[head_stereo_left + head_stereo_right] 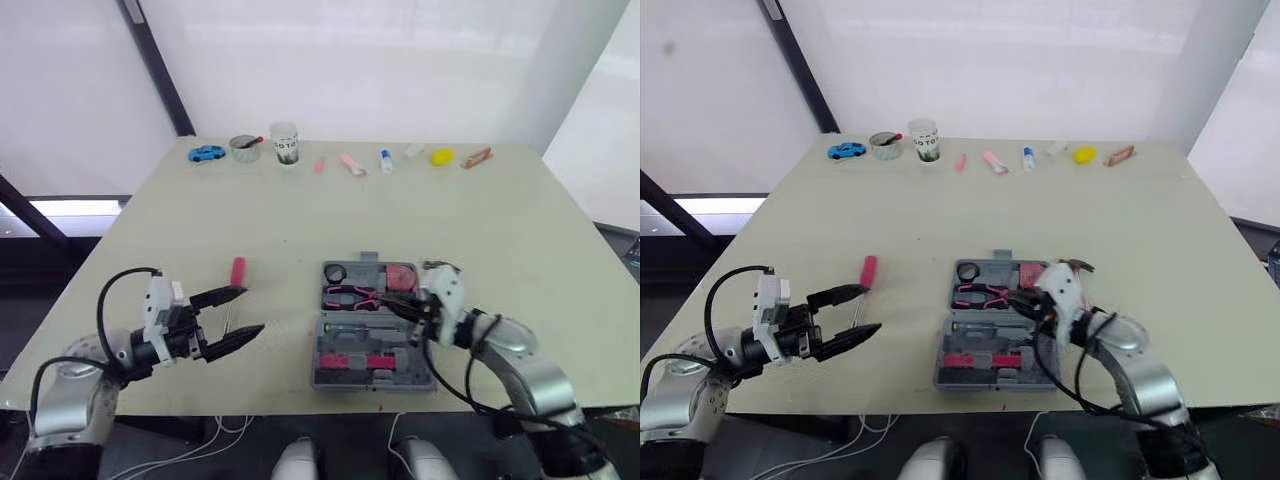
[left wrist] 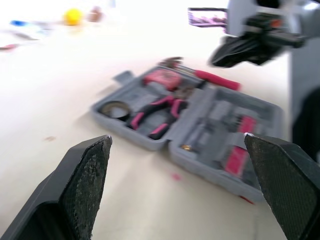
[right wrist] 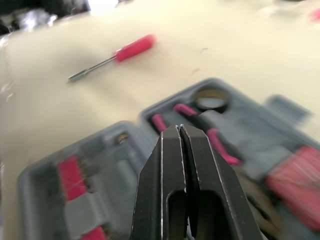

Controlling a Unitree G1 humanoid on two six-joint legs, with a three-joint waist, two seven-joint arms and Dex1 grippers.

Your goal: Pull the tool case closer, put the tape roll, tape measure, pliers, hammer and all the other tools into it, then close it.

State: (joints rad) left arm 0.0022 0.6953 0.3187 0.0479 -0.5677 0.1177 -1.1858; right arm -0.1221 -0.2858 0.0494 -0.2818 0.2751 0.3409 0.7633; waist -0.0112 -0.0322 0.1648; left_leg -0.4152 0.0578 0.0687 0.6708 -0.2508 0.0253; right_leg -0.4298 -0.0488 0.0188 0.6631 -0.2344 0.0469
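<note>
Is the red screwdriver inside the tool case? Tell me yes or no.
No: the screwdriver lies on the table beside the open tool case, outside it.

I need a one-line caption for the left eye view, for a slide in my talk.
Open left gripper near a red-handled screwdriver on the table; right gripper over the open tool case holding pliers.

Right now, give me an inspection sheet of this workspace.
Surface: beige table, no spills seen.
Job's things: grey case open, pliers and tape roll inside; screwdriver on the table left of it.
Clutter: toy car, cup and a yellow lump along far edge.
Tools: left tool open by the screwdriver; right tool shut over the case.
Cables: black loop on left arm; white leads below near edge.
Surroundings: white blinds, black post.
</note>
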